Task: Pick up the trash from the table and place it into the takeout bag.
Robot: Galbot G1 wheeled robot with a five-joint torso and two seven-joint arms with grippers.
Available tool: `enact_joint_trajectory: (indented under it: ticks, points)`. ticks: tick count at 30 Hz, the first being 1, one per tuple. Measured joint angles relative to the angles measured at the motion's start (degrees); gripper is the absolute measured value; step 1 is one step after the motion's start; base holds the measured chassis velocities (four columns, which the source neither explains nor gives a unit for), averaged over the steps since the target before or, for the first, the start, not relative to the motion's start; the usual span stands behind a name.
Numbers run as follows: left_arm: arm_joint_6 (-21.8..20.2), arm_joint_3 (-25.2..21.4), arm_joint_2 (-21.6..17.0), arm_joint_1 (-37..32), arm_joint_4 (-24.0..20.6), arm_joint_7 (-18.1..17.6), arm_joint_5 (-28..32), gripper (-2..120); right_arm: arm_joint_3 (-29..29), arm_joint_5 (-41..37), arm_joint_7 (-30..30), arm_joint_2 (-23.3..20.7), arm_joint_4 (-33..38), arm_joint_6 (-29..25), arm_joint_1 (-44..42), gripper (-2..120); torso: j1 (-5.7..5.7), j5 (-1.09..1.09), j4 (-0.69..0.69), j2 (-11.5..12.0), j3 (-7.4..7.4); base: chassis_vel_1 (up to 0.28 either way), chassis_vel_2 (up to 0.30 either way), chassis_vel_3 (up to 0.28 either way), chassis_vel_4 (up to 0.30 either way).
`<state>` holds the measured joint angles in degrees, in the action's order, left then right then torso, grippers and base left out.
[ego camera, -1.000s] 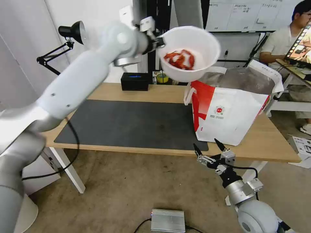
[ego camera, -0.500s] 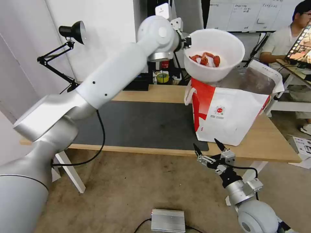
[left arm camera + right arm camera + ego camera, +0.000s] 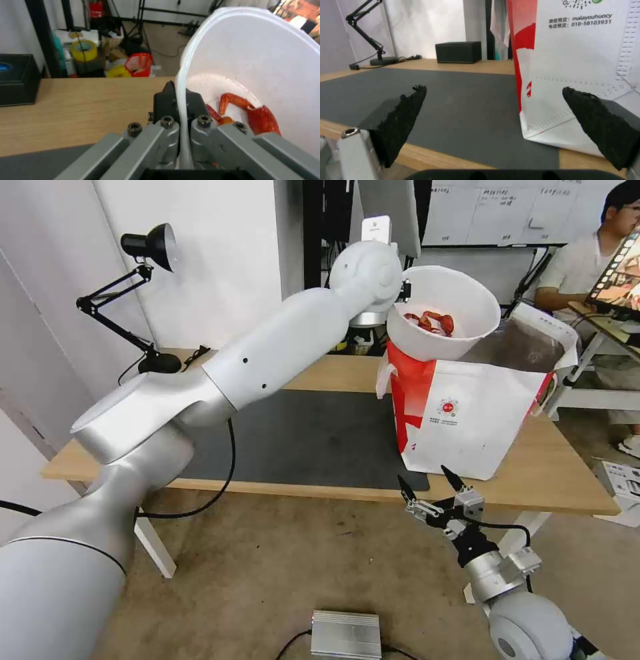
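Two tools are in your pictures: your left tool (image 3: 180, 110) is raised above the far side of the tabletop (image 3: 333, 373), pinched shut on the rim of the white bowl (image 3: 443, 310), one finger inside the wall and one outside. You can see red shells (image 3: 432, 321) lying in the bottom of the bowl, which sits tilted at the near left corner of the takeout bag (image 3: 480, 413), its underside at the bag's top edge beside the red side panel. The bag stands upright on the right part of the tabletop, partly on the dark grey mat (image 3: 300, 437), its foil-lined mouth open. Your right tool (image 3: 432, 488) hangs low in front of the tabletop's near edge, just before the bag, its two black fingers (image 3: 403, 110) spread wide apart and holding nothing. At the back of the tabletop you have a black box (image 3: 458, 52) and a black desk lamp (image 3: 143, 247).
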<state>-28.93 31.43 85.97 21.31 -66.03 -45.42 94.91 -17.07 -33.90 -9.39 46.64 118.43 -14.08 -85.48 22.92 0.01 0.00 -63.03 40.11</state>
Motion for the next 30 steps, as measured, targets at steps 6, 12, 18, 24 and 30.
enact_joint_trajectory:
  ticks: [6, 12, 18, 24, 30]
  points:
    - [1.33, -1.99, 1.06, 0.92, 0.63, 0.45, 1.2, 0, 0.0, 0.0, 0.0, 0.0, 0.0, 0.0, 0.0, 100, 0.0, -0.01, 0.01, 0.0, 0.0, 0.0, 0.0, 0.0, 0.0]
    - [1.92, -2.26, 2.85, 1.74, 2.03, 0.4, 1.52, 0, 0.0, 0.0, 0.0, 0.0, 0.0, 0.0, 0.0, 100, 0.0, 0.0, 0.0, 0.0, -0.01, 0.0, 0.0, 0.0, 0.0]
    - [3.79, 0.61, 3.46, 0.44, 2.95, -0.69, -1.33, 0, 0.0, 0.0, 0.0, 0.0, 0.0, 0.0, 0.0, 100, 0.0, 0.0, 0.0, 0.0, 0.0, 0.0, 0.0, 0.0, 0.0]
    - [6.12, 3.04, 3.08, -1.47, 2.06, -1.53, -6.01, 0, 0.0, 0.0, 0.0, 0.0, 0.0, 0.0, 0.0, 100, 0.0, 0.0, 0.0, 0.0, 0.0, 0.0, 0.0, 0.0, 0.0]
    - [8.55, 5.38, 1.35, -2.01, -0.59, 1.2, -10.0, 0, 0.0, 0.0, 0.0, 0.0, 0.0, 0.0, 0.0, 100, 0.0, -0.01, 0.0, 0.0, 0.0, 0.0, 0.0, 0.0, 0.0]
